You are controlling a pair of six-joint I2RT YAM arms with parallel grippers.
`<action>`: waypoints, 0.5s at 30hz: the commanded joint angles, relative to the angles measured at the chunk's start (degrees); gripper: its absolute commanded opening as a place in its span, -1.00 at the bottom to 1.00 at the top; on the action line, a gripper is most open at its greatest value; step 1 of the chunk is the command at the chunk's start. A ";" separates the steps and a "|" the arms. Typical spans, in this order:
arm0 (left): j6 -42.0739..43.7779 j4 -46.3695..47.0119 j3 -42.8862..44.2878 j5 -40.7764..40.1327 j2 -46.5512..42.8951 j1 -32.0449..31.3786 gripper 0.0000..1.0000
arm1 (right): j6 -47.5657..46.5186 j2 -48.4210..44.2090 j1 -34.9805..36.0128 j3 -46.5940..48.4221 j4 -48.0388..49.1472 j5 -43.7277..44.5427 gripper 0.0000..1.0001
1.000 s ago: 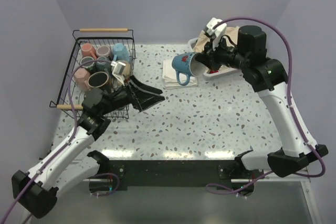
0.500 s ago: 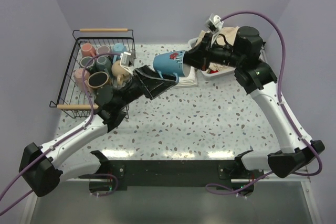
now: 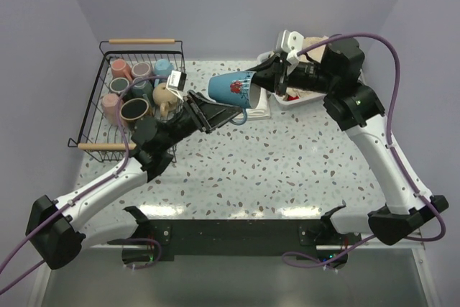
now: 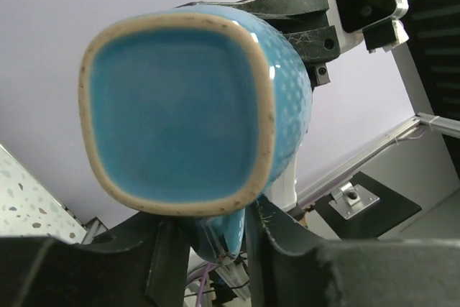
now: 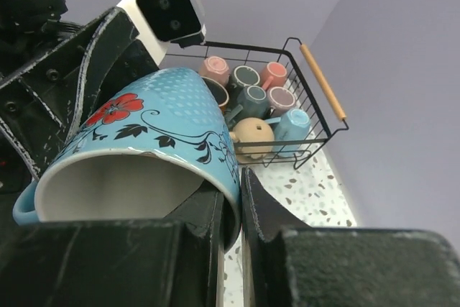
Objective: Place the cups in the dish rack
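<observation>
Grey-white speckled stone tabletop (image 3: 287, 170) under everything. Next in size, black wire dish rack (image 3: 92, 109) at far left, with wooden rod handles (image 3: 141, 41) at either end. Packed with about eight cups (image 3: 134, 109): pinks, mauve, light blue, teals, tan, one dark with a pale rim. Looks close to full, so most of the loading judged done.

At far right, white tub (image 3: 282, 103) with beige cloth, largely hidden behind the right arm; cannot tell whether any cup is left inside. Folded white cloth (image 3: 260, 111) lying just beside it.

Then the one cup seen outside the rack: blue floral mug (image 3: 230, 89). Held in the air on its side between tub and rack, near the rack's right side but not over it, base turned toward the left arm.

Right gripper (image 5: 241, 213) clamped on the mug's rim, one finger inside the cream interior, the other outside on the wall. Left gripper (image 3: 219, 111) beneath the mug, fingers standing either side of the mug handle (image 4: 219, 231). Cannot tell whether pressing on it or merely straddling it.

Reads as a handover midway. Left to do, by this judgement: make the left grip sure, let go with the right, carry across to the rack, find a gap among the crowded cups. Tight fit likely the hard part.
</observation>
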 commanded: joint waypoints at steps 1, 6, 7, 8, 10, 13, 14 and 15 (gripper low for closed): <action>-0.16 7.51 4.89 -0.48 -0.23 0.19 -0.51 | -10.87 -1.17 0.95 0.54 -7.68 -1.24 -1.00; 7.20 6.92 3.57 0.58 -3.21 0.37 -1.00 | -10.87 -2.49 0.86 -2.53 -9.43 -0.81 -1.00; 9.57 4.64 3.66 0.15 -5.48 0.72 -1.00 | -10.61 -2.66 0.86 -2.97 -9.79 -0.63 -0.96; 14.47 -2.69 4.01 -0.73 -6.98 1.07 -1.00 | -10.18 -3.19 0.86 -3.59 -10.05 -0.54 -0.82; 19.85 -13.94 4.27 -5.20 -11.71 1.68 -1.00 | -9.12 -3.89 0.86 -4.03 -11.72 -0.19 -0.18; 28.04 -27.66 5.24 -12.65 -17.34 2.83 -1.00 | -5.00 -5.21 0.86 -4.21 -11.99 1.65 0.53; 30.49 -30.25 5.33 -14.52 -18.59 3.44 -1.00 | -4.12 -5.39 0.78 -4.03 -12.42 2.09 0.59; 31.64 -32.80 5.68 -16.10 -19.56 3.79 -1.00 | -3.24 -5.65 0.78 -3.07 -13.99 2.18 0.68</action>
